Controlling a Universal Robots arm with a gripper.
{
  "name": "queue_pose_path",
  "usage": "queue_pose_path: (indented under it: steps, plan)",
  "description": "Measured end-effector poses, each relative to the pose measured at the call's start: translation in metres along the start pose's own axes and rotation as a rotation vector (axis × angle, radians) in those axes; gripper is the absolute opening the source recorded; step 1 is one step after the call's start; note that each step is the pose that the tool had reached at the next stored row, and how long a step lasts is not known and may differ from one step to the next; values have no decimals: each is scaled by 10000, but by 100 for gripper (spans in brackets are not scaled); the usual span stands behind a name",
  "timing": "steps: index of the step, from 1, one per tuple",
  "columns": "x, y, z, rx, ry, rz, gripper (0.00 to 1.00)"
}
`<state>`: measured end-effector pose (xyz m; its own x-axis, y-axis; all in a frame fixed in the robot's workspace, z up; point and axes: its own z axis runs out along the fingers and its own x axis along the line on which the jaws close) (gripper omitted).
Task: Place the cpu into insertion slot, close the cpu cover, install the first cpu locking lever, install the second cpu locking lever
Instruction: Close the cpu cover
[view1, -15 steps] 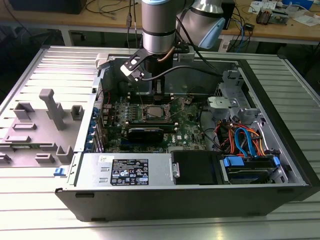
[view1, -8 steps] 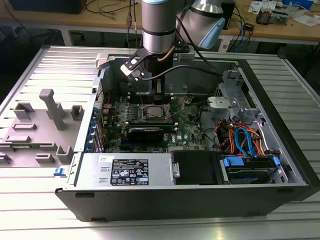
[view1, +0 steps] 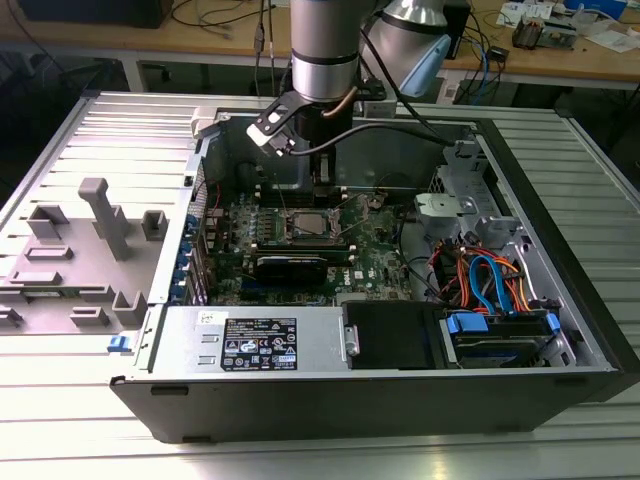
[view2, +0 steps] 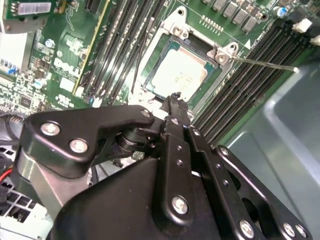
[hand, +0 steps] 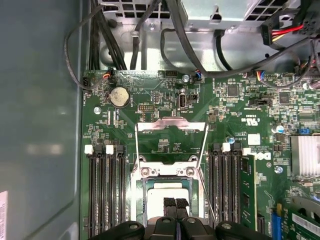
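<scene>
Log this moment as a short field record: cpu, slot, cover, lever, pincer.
cpu: silver top up, seated in the insertion slot
board: green, inside the open computer case
cpu cover: appears raised open, not over the cpu
locking lever: thin rod angled out from the slot, not latched
pincer: shut, holding nothing, just above the cpu
</scene>
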<state>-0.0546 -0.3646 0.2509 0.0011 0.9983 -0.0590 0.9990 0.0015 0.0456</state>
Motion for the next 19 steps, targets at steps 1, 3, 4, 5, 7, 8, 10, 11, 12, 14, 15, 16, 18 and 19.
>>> queue_pose_path:
  steps: [1, 3, 4, 5, 7, 8, 10, 11, 12, 14, 15, 16, 18, 19]
  plan:
    - [0, 0, 1, -1, 1, 0, 11]
    - [0, 19, 1, 1, 0, 0, 11]
    - [0, 44, 2, 1, 0, 0, 11]
    - [0, 68, 2, 1, -1, -1, 11]
    - [0, 73, -2, 3, -1, 0, 11]
    - [0, 74, -17, 2, -1, 0, 11]
    - [-4, 77, -78, 1, 0, 0, 11]
    - [-4, 78, -83, 1, 1, -1, 11]
    - [-4, 84, -82, 0, 2, -2, 11]
    - [-3, 153, -78, 1, 1, 0, 11]
    - [-4, 164, -78, 2, 2, -1, 11]
    - [-4, 164, -78, 1, 1, 0, 11]
    - [-3, 165, -79, 2, 0, 1, 11]
    - [-3, 165, -87, 2, -1, 1, 11]
